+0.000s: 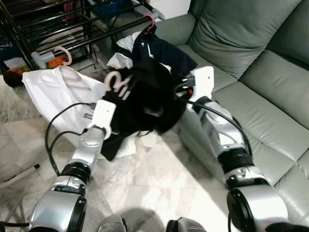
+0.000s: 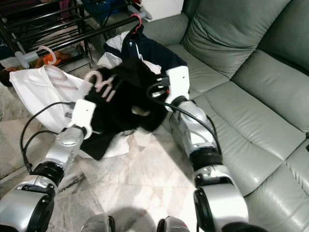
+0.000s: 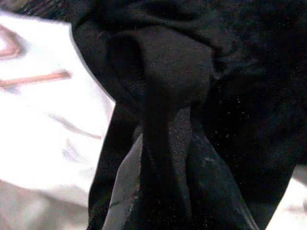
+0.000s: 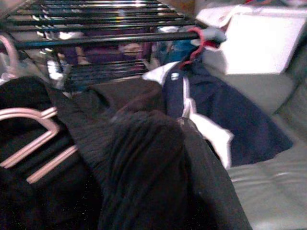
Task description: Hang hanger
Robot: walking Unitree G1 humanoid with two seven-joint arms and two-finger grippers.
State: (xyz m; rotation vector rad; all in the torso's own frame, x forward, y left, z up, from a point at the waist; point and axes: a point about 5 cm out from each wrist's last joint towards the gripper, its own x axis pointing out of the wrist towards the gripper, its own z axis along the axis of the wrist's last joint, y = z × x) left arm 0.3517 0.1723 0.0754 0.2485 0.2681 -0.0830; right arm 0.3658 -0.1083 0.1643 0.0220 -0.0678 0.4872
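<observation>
The black garment on its pink hanger hangs between both grippers, its hook toward the rack; left gripper seems clenched on cloth, the right one's jaws I cannot tell.

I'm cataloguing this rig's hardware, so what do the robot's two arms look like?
Both the left arm and right arm are silver metal segments with black joint rings, ending in white boxy wrist housings. Loose black cables loop alongside each. The tool fingers are black.

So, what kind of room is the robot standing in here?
Probably a home living room used for laundry: a grey sofa, a black drying rack, a marble-look floor, and clothes on hangers, such as a white shirt.
</observation>
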